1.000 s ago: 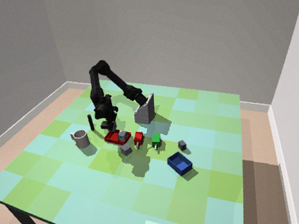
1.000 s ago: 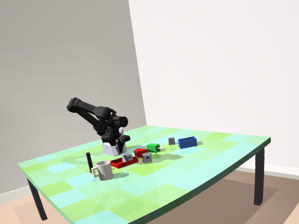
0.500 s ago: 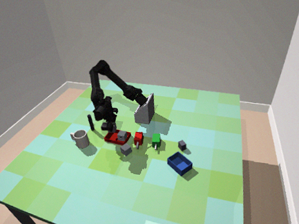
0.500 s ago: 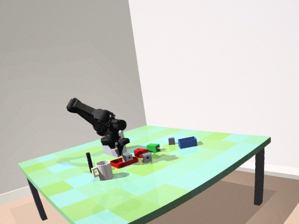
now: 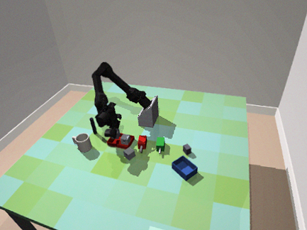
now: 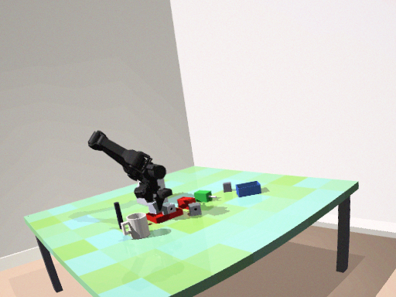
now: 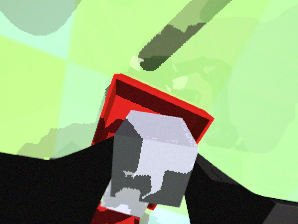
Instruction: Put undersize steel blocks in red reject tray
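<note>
Two steel blocks are at the red reject tray [image 5: 113, 144] [image 6: 156, 220] [image 7: 165, 95]: one is pinched in the gripper [image 5: 112, 133] [image 6: 158, 206] [image 7: 152, 141], the other sits inside the tray. The jaws are closed against opposite sides of the held block [image 7: 162, 155], which is over the tray in the wrist view; whether it touches the tray bottom cannot be told. The seated block [image 5: 125, 139] [image 6: 169, 209] shows its bore in the exterior view.

A third block [image 5: 129, 153] [image 6: 195, 209] stands on the table [image 5: 102, 192] [image 6: 232, 247] just beside the tray, its bore visible too. A fourth block [image 5: 186, 149] [image 6: 227, 187] is well apart, near a blue tray [image 5: 184, 172] [image 6: 248, 189].

The green GO gauge [image 5: 160, 143] [image 6: 203, 196] lies on the table, its pale pin sticking out sideways. A red gauge [image 5: 142, 141] [image 6: 186, 202] lies between it and the reject tray. On the tray's other side are a mug [image 5: 83, 143] [image 6: 138, 226] and an upright black rod [image 5: 92, 126] [image 6: 118, 215].
</note>
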Available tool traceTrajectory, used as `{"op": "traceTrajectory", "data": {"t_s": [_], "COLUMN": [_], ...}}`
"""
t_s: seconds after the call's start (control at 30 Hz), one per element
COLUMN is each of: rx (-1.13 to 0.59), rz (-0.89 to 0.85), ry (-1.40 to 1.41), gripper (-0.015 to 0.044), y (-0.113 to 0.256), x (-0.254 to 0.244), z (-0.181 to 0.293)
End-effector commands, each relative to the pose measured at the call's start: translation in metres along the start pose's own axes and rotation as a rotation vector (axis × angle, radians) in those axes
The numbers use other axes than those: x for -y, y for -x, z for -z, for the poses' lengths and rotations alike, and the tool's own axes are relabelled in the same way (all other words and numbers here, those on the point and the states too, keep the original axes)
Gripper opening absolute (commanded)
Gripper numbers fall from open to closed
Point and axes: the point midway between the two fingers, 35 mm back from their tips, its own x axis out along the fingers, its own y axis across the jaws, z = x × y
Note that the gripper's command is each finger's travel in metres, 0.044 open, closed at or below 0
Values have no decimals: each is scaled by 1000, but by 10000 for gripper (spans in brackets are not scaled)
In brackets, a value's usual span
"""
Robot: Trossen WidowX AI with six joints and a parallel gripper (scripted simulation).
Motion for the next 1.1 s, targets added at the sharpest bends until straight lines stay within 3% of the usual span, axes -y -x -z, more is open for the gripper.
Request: {"op": "traceTrajectory", "data": {"t_s": [0.0, 0.07, 0.47, 0.63, 0.87, 1.07], "rx": [6, 6, 1, 4, -2, -50], "rz": [-12, -12, 0, -12, -16, -34], "ry": [7, 7, -1, 7, 9, 20], "gripper": [0, 0, 315, 440, 440, 440], "y": [-5, -7, -5, 40, 46, 78], "x": [-3, -2, 0, -2, -3, -2], "z": [0, 0, 0, 0, 6, 63]}}
